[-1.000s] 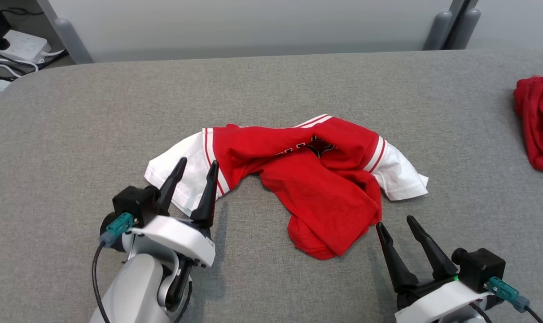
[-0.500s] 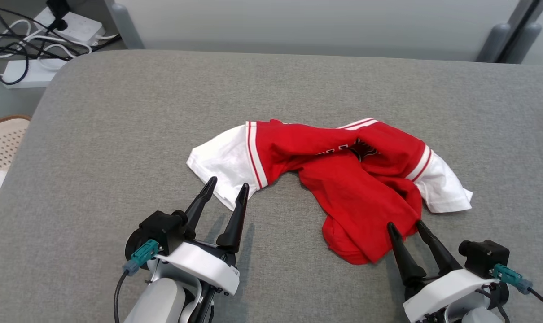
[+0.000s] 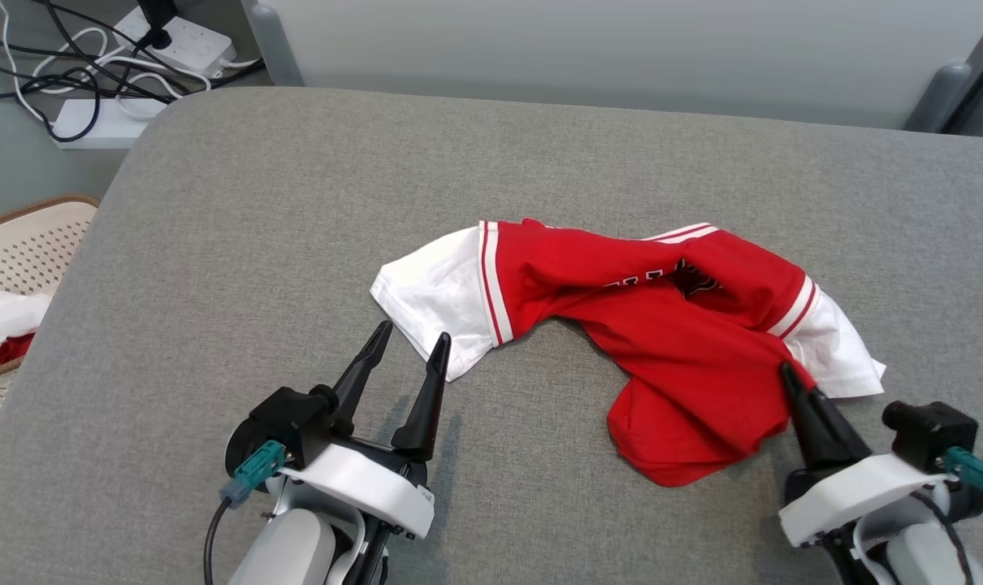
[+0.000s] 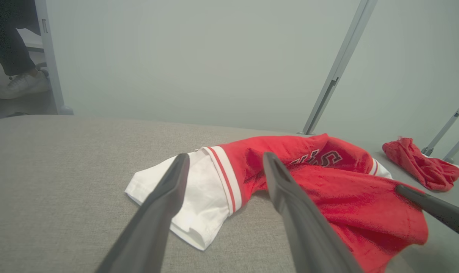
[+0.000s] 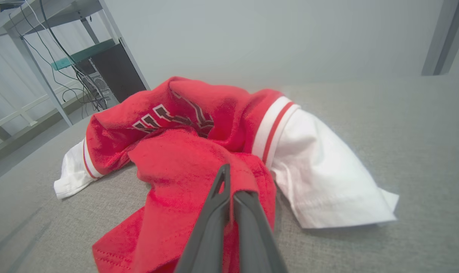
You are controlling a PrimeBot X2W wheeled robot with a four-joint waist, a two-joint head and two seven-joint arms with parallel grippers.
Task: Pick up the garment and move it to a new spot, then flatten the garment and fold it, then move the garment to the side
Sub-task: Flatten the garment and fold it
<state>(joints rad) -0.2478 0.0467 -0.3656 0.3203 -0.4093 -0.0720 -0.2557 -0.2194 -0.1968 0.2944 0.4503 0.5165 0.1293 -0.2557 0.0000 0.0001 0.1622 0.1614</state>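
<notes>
One grab landing: clamping right gripper (image 3: 786, 374) shut on garment (image 3: 670, 325) red edge, open a second ago; keeping left gripper (image 3: 414, 331) wide open beside white sleeve (image 3: 426, 292), pickup starting.

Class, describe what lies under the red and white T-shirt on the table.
Grey fabric tabletop shows all round the T-shirt, so it lies on that. Its bunched red body folds over itself, hiding part of the chest lettering and anything beneath.
</notes>
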